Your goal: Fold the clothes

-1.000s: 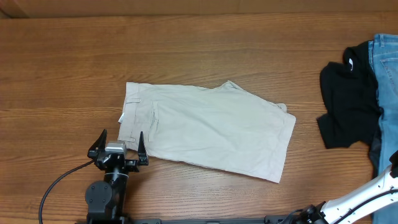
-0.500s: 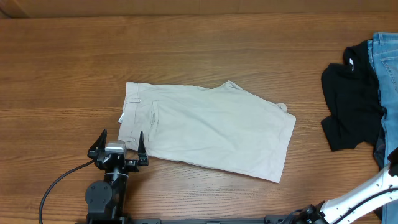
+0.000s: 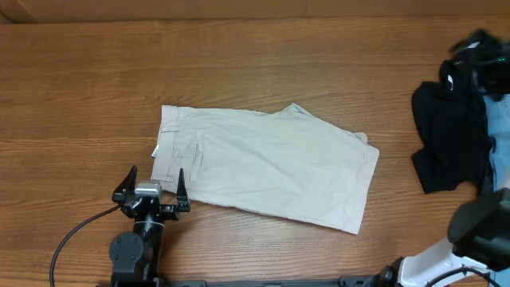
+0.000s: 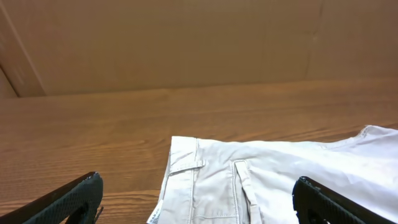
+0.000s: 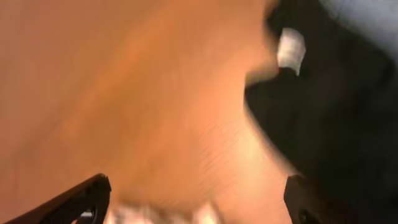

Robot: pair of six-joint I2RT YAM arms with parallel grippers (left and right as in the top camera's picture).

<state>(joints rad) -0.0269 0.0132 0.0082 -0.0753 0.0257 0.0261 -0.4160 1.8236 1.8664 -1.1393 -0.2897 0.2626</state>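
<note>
The clothes, beige shorts (image 3: 267,163), lie folded flat in the middle of the table with the waistband to the left. In the left wrist view the shorts (image 4: 261,180) show their waistband, belt loops and a white label. My left gripper (image 3: 156,175) stands open just in front of the waistband's near corner, not touching it. Seen from its own wrist, the left gripper (image 4: 196,199) has its jaws far apart and nothing between them. My right gripper (image 5: 196,202) is open and empty over the black garment, in a motion-blurred view.
A black garment (image 3: 450,135) lies at the right edge, with blue jeans (image 3: 500,127) beside it half hidden by the blurred right arm (image 3: 478,227). The right wrist view shows the black garment (image 5: 336,106) and its white tag (image 5: 291,48). A cardboard wall (image 4: 186,43) stands behind the table.
The right arm has swung up over the dark pile at the right edge and is blurred by motion. The shorts and the left arm have not moved.
</note>
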